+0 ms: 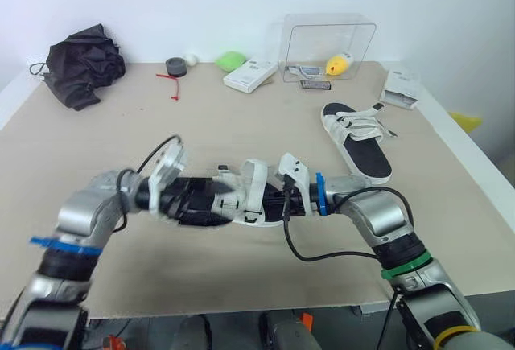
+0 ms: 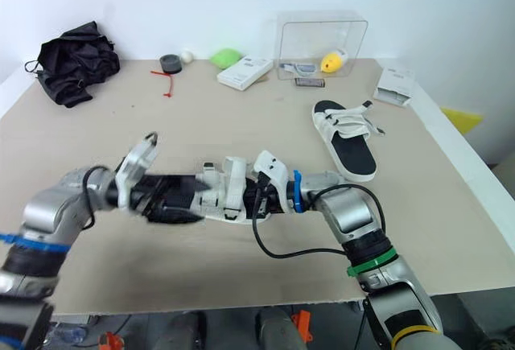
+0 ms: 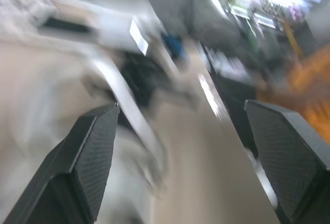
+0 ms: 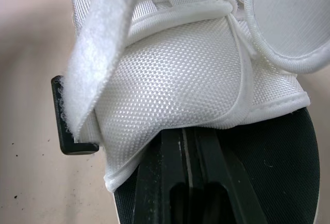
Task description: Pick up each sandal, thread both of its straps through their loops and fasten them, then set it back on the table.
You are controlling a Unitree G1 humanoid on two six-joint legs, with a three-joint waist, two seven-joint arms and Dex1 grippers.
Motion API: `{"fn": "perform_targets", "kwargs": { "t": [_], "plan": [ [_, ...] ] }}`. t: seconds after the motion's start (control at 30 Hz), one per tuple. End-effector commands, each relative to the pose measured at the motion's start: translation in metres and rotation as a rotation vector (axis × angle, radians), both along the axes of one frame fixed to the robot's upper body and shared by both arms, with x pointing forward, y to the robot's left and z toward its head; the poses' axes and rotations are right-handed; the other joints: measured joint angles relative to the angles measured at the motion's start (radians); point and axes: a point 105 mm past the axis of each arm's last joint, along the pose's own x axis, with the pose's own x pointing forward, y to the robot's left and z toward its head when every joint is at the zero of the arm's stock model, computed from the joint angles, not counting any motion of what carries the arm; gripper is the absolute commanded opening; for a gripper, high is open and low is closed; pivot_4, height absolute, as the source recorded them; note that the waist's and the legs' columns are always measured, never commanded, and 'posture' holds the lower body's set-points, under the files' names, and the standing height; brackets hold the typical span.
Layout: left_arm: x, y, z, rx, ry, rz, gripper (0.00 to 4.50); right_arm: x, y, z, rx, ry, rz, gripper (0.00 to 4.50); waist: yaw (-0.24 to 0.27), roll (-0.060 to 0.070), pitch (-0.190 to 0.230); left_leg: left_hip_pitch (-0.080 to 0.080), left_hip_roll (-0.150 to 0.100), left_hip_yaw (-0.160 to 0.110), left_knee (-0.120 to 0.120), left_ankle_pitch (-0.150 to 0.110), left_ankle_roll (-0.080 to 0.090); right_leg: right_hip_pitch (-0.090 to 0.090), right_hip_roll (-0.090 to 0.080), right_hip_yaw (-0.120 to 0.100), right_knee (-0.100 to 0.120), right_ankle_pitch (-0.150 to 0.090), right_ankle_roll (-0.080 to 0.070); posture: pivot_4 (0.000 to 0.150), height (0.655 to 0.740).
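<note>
Sandal (image 1: 251, 193) at lower centre of frame, low over the desk (image 1: 121, 149). The right fingers (image 4: 165, 183) are pressed together with tips tucked under its white mesh strap (image 4: 191, 80), pinching it. The left fingers (image 3: 95, 152) are spread wide, gripping nothing, at the sandal's other end. Second sandal (image 1: 358, 137) lies right of centre, well apart.

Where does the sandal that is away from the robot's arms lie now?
In the left eye view the sandal lies on the right side of the table, just in front of the clear box.
</note>
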Motion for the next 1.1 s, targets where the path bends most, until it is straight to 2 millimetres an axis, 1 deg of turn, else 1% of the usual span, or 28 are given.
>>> {"fn": "perform_targets", "kwargs": {
  "t": [0.03, 0.07, 0.1, 0.23, 0.3, 0.53, 0.67, 0.87, 1.1],
  "plan": [
    [-0.037, 0.001, -0.018, 0.083, -0.053, -0.131, 4.02, 0.001, -0.011, -0.026, -0.075, 0.073, -0.049, 0.0, 0.004, -0.002, 0.0, 0.0, 0.0, -0.001, 0.0, 0.0, 0.0, 0.0, 0.0, -0.001, 0.0, 0.0, 0.0, 0.15, 0.74],
    [-0.039, -0.002, -0.021, 0.086, -0.046, -0.13, 4.02, 0.001, -0.01, -0.026, -0.076, 0.073, -0.046, 0.0, 0.005, -0.002, 0.001, 0.0, 0.0, -0.002, 0.001, 0.0, 0.0, 0.0, 0.0, -0.002, 0.0, -0.003, -0.005, 0.15, 0.74],
    [-0.038, -0.004, -0.023, 0.091, -0.053, -0.12, 4.02, 0.001, -0.01, -0.026, -0.077, 0.073, -0.044, 0.0, 0.005, -0.002, 0.001, 0.0, 0.0, 0.001, 0.002, 0.0, 0.0, 0.001, -0.001, 0.0, 0.0, -0.003, -0.006, 0.15, 0.74],
    [-0.031, -0.008, -0.045, 0.163, -0.048, -0.025, 4.02, 0.0, -0.009, -0.025, -0.076, 0.071, -0.039, 0.0, 0.01, -0.002, 0.0, 0.001, 0.0, 0.003, 0.002, 0.0, 0.001, 0.001, -0.002, 0.0, 0.0, -0.003, -0.006, 0.15, 0.74],
    [-0.022, -0.01, -0.049, 0.165, -0.042, 0.051, 4.02, 0.0, -0.009, -0.025, -0.076, 0.072, -0.04, 0.0, 0.009, -0.001, 0.0, 0.001, 0.001, 0.004, 0.002, 0.0, 0.001, 0.0, -0.002, 0.0, 0.0, -0.003, -0.006, 0.15, 0.74],
    [-0.008, -0.02, -0.048, 0.113, 0.028, 0.162, 4.02, -0.001, -0.01, -0.026, -0.078, 0.075, -0.043, 0.0, 0.01, -0.001, 0.0, 0.001, 0.001, 0.003, 0.002, 0.0, 0.001, 0.0, -0.001, 0.0, 0.001, -0.003, -0.005, 0.15, 0.74],
    [-0.009, -0.028, -0.042, 0.079, 0.068, 0.159, 4.02, -0.001, -0.01, -0.026, -0.076, 0.074, -0.043, 0.0, 0.011, -0.001, 0.0, 0.001, 0.001, 0.003, 0.002, 0.0, 0.001, 0.001, -0.001, 0.0, 0.0, -0.002, -0.005, 0.15, 0.74],
    [-0.005, -0.034, -0.033, 0.029, 0.115, 0.207, 4.02, -0.002, -0.01, -0.027, -0.075, 0.075, -0.043, 0.0, 0.011, -0.001, 0.0, 0.0, 0.001, 0.002, 0.003, 0.0, 0.001, 0.001, -0.001, 0.0, 0.0, -0.001, -0.004, 0.15, 0.74],
    [-0.008, -0.041, -0.028, 0.012, 0.12, 0.2, 4.02, -0.003, -0.01, -0.027, -0.073, 0.074, -0.043, 0.0, 0.012, -0.002, 0.0, 0.0, 0.0, 0.003, 0.004, 0.0, 0.001, 0.002, -0.002, 0.0, 0.0, -0.001, -0.003, 0.15, 0.74]
  ]
}}
